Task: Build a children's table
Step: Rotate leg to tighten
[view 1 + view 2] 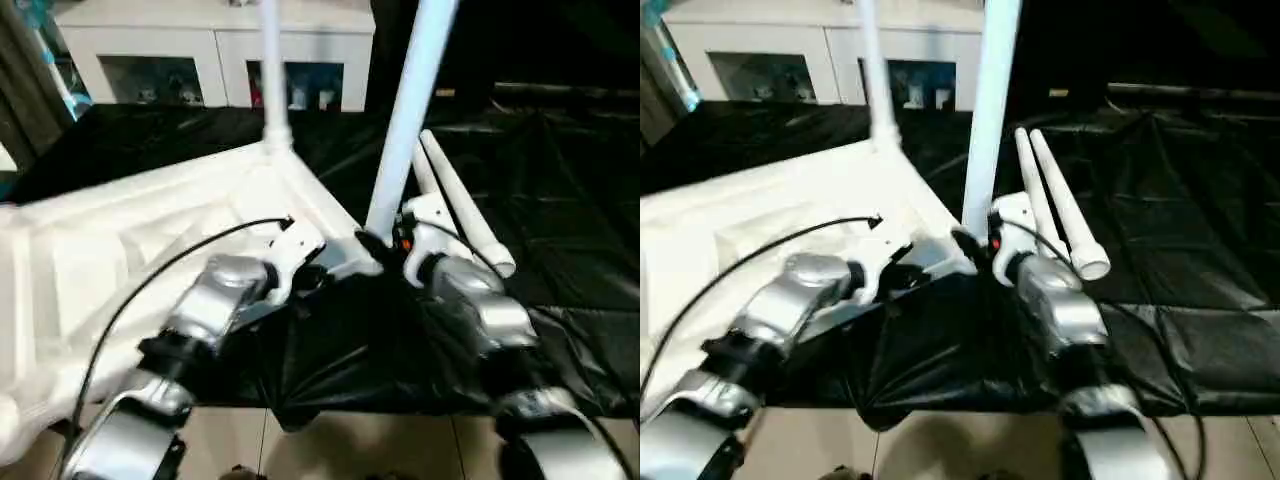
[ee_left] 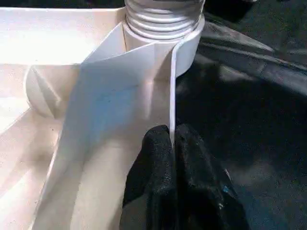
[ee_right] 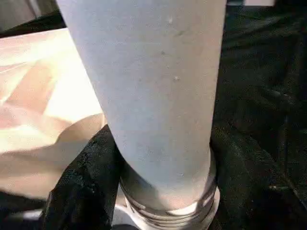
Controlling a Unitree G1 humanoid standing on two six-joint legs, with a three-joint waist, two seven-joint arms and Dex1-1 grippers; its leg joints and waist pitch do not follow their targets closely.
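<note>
Left gripper (image 2: 171, 143) pinching the tabletop's side wall (image 2: 171, 86) to brace it, right gripper (image 3: 163, 191) clasping the leg (image 3: 148, 91): keep leg square to its socket (image 2: 165, 33) while threading

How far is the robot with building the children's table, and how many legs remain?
Done: one leg stands upright in the far corner socket of the upturned table top.
In hand: the right gripper has its fingers around a second leg at the near corner socket, thread still showing; the left gripper pinches the top's thin rim.
Left: two loose legs lie on the black cloth.
</note>
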